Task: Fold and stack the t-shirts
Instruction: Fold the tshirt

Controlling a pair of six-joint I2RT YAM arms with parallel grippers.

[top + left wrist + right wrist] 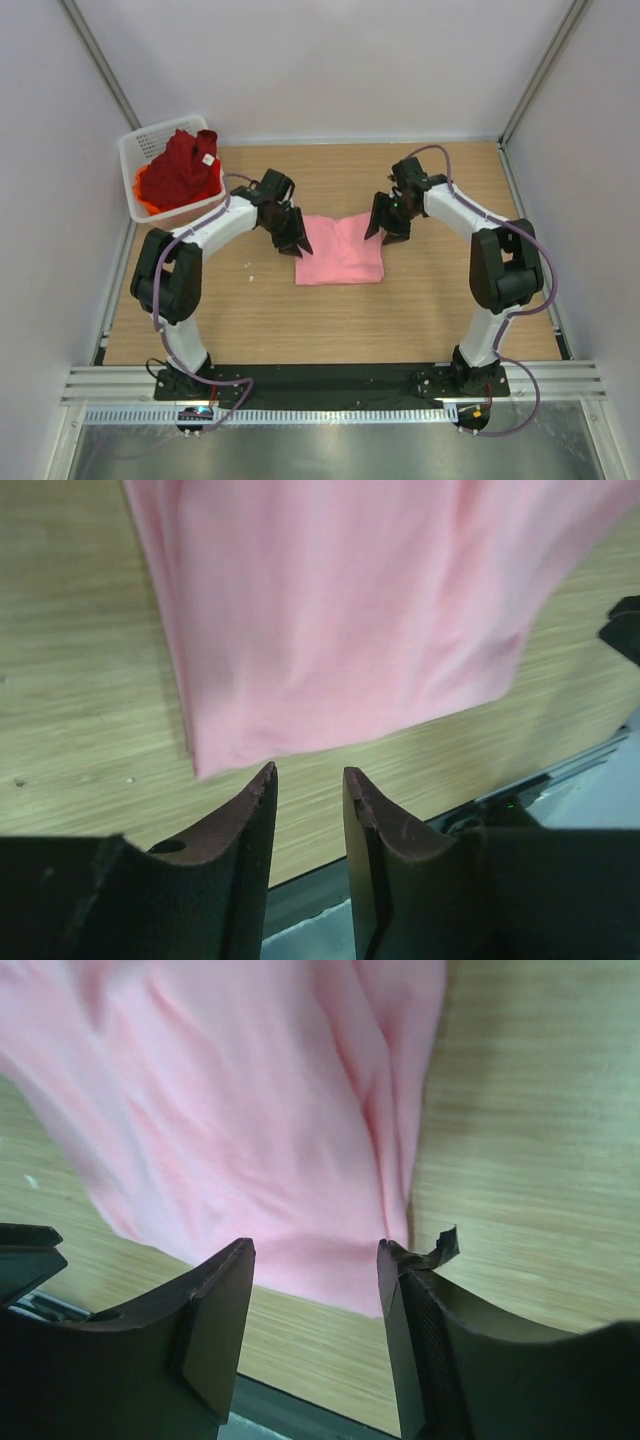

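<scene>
Closest in, on the left wrist view, the left gripper (308,775) has its dark, wedge-shaped fingers (240,820) standing a little apart with only wood showing in the gap. The edge of the light pink cloth t-shirt (340,610) lies just ahead of the tips, not pinched.

The right gripper (315,1250) has its fingers (215,1305) spread wider. The pink hem (230,1110) shows beyond the gap, and neither pad clamps it.

From above, the pink t-shirt (340,250) lies flat as a rough folded rectangle in the middle of the light wooden table (300,320). The left gripper (290,240) is over its far left corner and the right gripper (385,228) over its far right corner.

At the far left corner of the table stands a white plastic mesh basket (135,150). In it the dark red t-shirt (180,170) is heaped, with its small white tag (208,158) showing. The orange t-shirt (145,200) peeks out beneath it.
</scene>
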